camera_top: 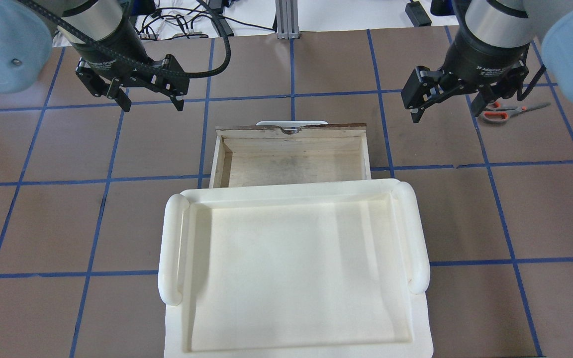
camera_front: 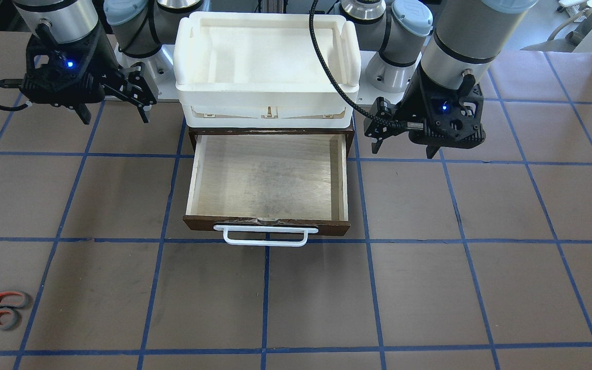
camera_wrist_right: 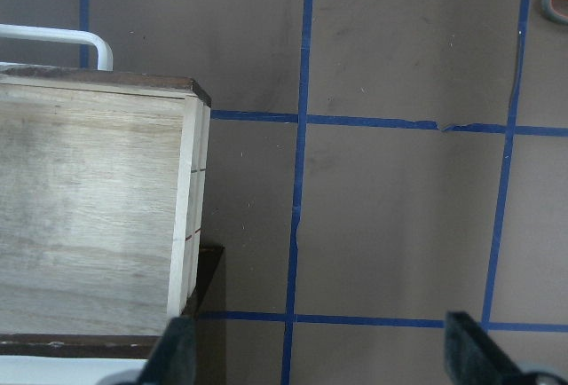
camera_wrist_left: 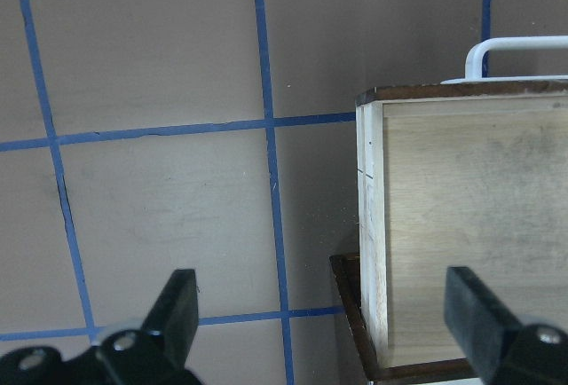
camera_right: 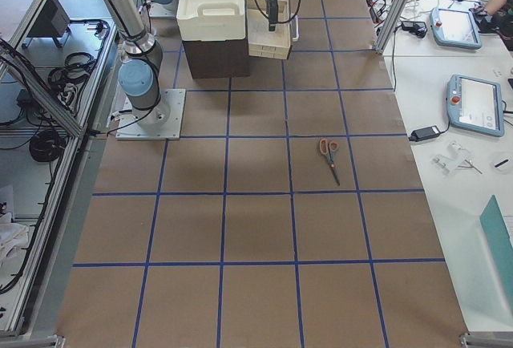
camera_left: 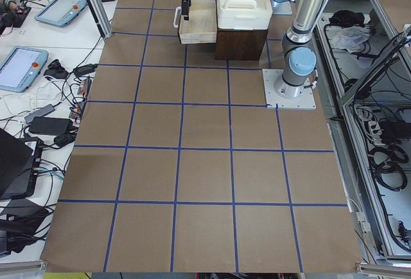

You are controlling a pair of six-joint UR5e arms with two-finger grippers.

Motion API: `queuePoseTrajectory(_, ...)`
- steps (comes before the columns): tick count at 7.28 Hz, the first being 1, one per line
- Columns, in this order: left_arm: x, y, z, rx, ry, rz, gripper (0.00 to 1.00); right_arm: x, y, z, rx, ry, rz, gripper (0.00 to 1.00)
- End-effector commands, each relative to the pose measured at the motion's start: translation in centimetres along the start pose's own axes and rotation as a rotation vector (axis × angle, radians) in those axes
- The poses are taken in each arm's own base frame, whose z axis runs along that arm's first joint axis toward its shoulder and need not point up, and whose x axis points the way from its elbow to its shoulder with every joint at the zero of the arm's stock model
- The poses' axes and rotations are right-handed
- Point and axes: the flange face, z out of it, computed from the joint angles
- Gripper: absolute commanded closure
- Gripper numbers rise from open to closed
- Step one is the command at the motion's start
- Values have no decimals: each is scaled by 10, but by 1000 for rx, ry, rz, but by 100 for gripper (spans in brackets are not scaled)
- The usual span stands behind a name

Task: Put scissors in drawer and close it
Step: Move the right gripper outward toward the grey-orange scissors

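- I read both hands as empty, fingers spread wide: right hand [camera_top: 445,99] and left hand [camera_top: 148,97] hover either side of the drawer [camera_front: 267,177].
- Drawer pulled open, nothing inside, white handle [camera_front: 266,235] facing away from the robot.
- Scissors [camera_top: 511,111] lie flat on the tabletop [camera_front: 429,288], just beyond the right hand and to its outer side; blades point outward, long axis running across the tabletop. Right arm clearly nearer.
- Front-facing view crops the blades; right-side view shows the whole pair.
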Motion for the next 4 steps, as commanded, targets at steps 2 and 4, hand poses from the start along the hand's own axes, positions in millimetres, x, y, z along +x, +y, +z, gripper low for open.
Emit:
queuePoseTrajectory(2,1,-1,3,-5,0,1,0,0,-1,0,3,2,1,0)
queuePoseTrajectory(4,1,0,3,-6,0,1,0,1,-1,1,-1,8,-5,0)
